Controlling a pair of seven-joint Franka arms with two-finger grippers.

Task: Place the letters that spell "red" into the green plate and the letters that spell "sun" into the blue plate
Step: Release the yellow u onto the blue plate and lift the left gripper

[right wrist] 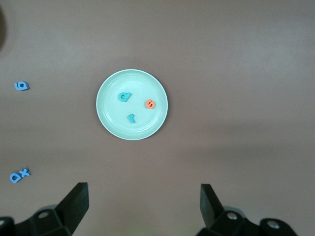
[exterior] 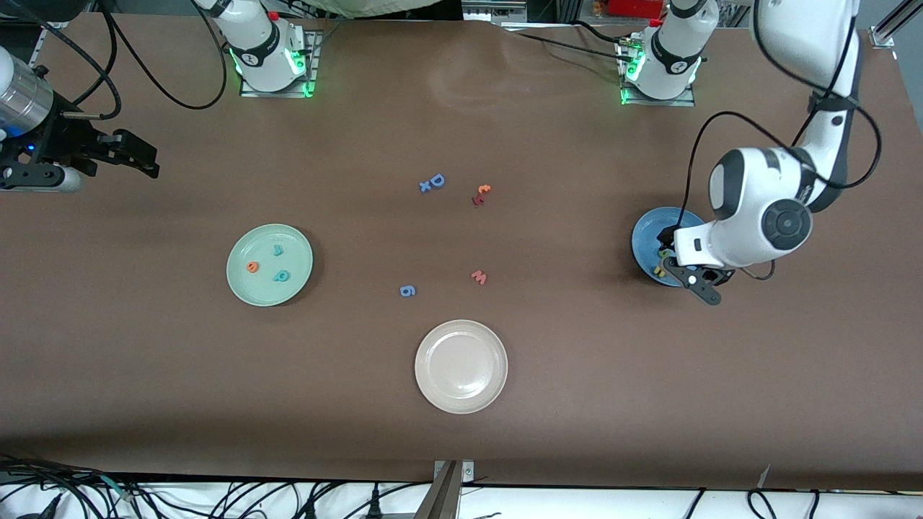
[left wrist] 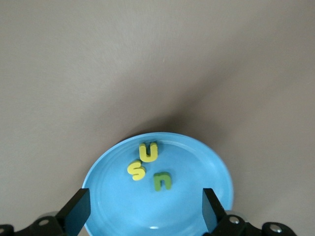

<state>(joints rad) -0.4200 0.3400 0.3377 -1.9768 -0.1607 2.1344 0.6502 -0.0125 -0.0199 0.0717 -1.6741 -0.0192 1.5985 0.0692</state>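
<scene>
Plates sit well apart on the brown table (exterior: 505,108): the green plate (exterior: 241,288) toward the right arm's end, the blue plate (exterior: 644,241) toward the left arm's end, and an off-white plate (exterior: 461,366) between them, nearest the table's front-camera edge.

The green plate holds the orange "e" (exterior: 252,267), the teal "d" (exterior: 281,275) and the teal "r" (exterior: 277,250), lying apart from one another.

In the left wrist view the blue plate (left wrist: 197,162) carries the yellow "s" (left wrist: 136,171) and yellow "u" (left wrist: 149,152), which touch, with the green "n" (left wrist: 162,181) just beside them.

The left gripper (exterior: 685,270) hangs over the blue plate, its fingers (left wrist: 74,212) spread wide and holding nothing; the three letters lie between and past the fingertips in its wrist view. The arm covers part of that plate from the front camera.

The right gripper (exterior: 137,155) waits over the table's edge at the right arm's end, fingers (right wrist: 75,201) wide and empty; its wrist view looks down at the green plate (right wrist: 110,125).

Loose letters lie mid-table: a blue "D" (exterior: 436,180) touching a small blue "x" (exterior: 425,187), an orange letter (exterior: 484,189) touching a dark red one (exterior: 477,200), a pink "w" (exterior: 479,277), and a blue "6" (exterior: 407,290) nearer the off-white plate.
</scene>
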